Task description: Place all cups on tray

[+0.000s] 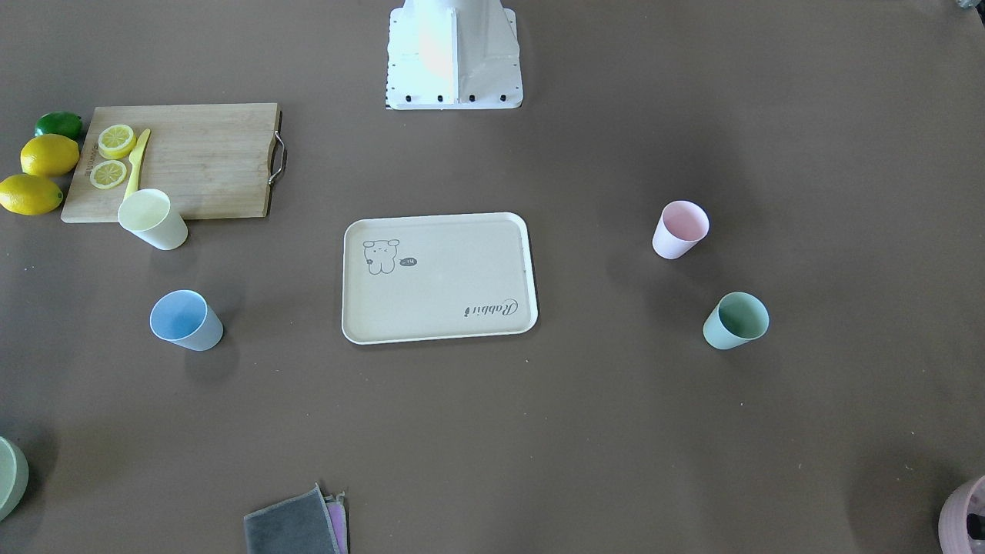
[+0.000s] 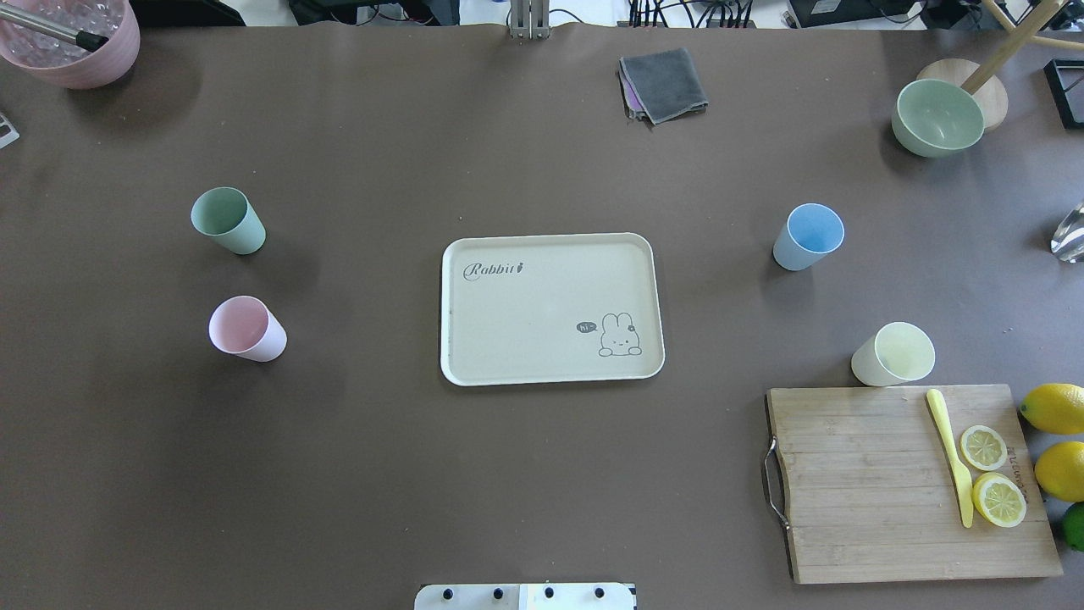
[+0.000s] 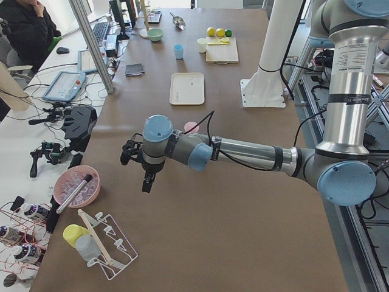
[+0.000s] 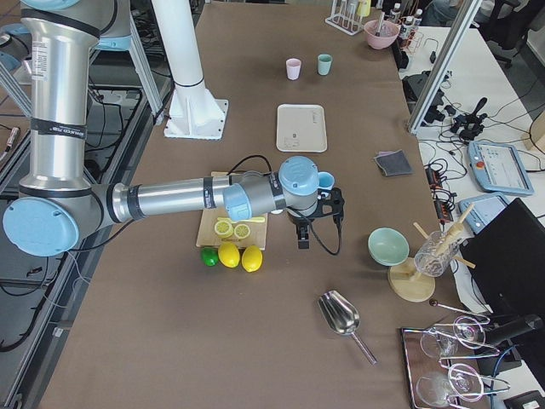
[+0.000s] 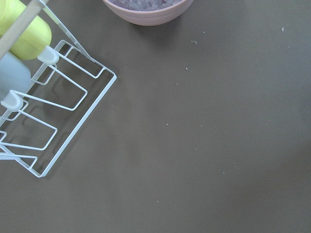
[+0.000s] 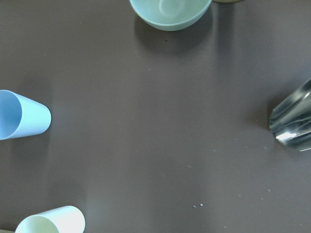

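Observation:
The cream tray (image 2: pixel 542 313) with "Rabbit" script lies at the table's middle with nothing on it; it also shows in the front view (image 1: pixel 439 285). Four cups stand on the table around it: green (image 2: pixel 227 220) and pink (image 2: pixel 246 329) on the left, blue (image 2: pixel 809 236) and pale yellow (image 2: pixel 893 355) on the right. My left gripper (image 3: pixel 129 153) hovers beyond the pink cup, near the table's left end. My right gripper (image 4: pixel 302 223) hovers by the blue cup (image 6: pixel 22 121). Both show only in the side views, and both are open.
A wooden cutting board (image 2: pixel 864 491) with lemon slices and a yellow knife (image 2: pixel 948 453) lies at the near right, with lemons (image 2: pixel 1054 407) beside it. A green bowl (image 2: pixel 936 117), a grey cloth (image 2: pixel 665 83), a pink bowl (image 2: pixel 72 38) and a wire rack (image 5: pixel 53 111) stand around the edges.

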Controlling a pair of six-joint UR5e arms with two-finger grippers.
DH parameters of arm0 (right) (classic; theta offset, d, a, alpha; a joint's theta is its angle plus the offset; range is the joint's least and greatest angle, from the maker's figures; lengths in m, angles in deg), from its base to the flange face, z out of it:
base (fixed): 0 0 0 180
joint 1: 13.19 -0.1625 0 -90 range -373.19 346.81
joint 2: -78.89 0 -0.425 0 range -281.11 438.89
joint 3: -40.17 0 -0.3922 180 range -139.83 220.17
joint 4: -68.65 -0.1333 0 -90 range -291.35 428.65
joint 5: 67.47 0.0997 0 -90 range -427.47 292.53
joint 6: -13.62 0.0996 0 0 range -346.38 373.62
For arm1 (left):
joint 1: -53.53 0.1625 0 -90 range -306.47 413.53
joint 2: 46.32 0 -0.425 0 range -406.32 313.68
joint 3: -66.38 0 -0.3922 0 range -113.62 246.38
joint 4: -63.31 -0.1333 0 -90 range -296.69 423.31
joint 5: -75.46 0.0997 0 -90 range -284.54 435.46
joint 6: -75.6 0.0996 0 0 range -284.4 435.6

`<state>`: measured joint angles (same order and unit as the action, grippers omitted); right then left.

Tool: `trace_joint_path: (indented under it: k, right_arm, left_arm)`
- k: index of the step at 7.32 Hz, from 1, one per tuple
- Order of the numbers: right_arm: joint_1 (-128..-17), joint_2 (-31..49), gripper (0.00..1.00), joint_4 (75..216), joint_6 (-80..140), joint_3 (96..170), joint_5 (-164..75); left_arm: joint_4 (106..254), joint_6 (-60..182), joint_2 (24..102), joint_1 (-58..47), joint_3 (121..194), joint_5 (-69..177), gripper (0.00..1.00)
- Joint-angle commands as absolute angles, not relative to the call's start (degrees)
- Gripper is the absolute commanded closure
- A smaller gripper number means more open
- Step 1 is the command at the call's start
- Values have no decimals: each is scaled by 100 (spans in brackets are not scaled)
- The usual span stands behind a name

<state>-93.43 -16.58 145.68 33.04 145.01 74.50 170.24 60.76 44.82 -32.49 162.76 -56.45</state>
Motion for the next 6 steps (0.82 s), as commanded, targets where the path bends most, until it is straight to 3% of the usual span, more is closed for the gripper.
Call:
trace_joint_path:
  k: [1, 4, 6]
  right_arm:
    - [-8319, -1350, 0, 13769, 4825, 14555, 7037]
    - [-7096, -1497, 0, 13159, 5844, 14529, 6358]
    - [-6708, -1760, 0, 12633, 6325, 14538, 6112]
  left_arm:
    - [17151, 5837, 4473, -3190, 16280, -5646, 2]
    - [17307, 5069, 4465, -3033, 16359, -5892, 2]
    - [18507, 3193, 3966, -2131, 16743, -5831, 2]
